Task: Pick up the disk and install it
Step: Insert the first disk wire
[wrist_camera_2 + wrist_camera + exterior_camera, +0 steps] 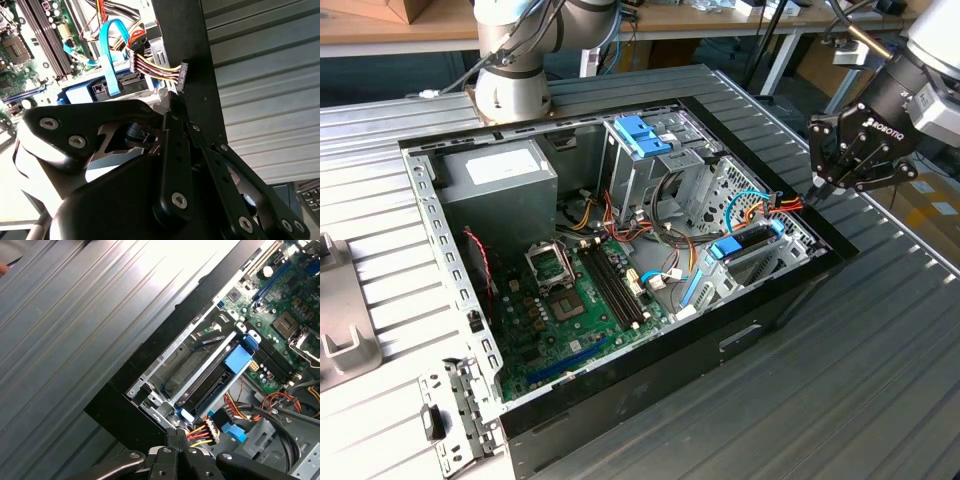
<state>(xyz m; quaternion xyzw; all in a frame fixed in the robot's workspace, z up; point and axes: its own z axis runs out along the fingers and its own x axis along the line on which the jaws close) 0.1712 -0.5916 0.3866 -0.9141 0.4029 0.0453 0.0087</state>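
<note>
The disk (752,243), a dark flat drive with blue side rails, lies in the lower drive bay at the corner of the open computer case (775,300) on the exterior view's right. Both wrist views show the disk (212,374) (80,92) with its blue rail seated in the metal bay. My gripper (818,186) hovers just outside that corner, above the case's black rim, shut with nothing between its fingers. Its closed fingertips (177,436) point at a bundle of coloured power wires (155,67) ending in a black connector (182,76) beside the disk.
A blue data cable (110,60) loops over the bay. Inside the case are the green motherboard (565,310), a grey power supply (500,180) and a metal cage with a blue latch (642,135). A ribbed grey table (880,380) surrounds the case; a loose bracket (450,410) lies beside it.
</note>
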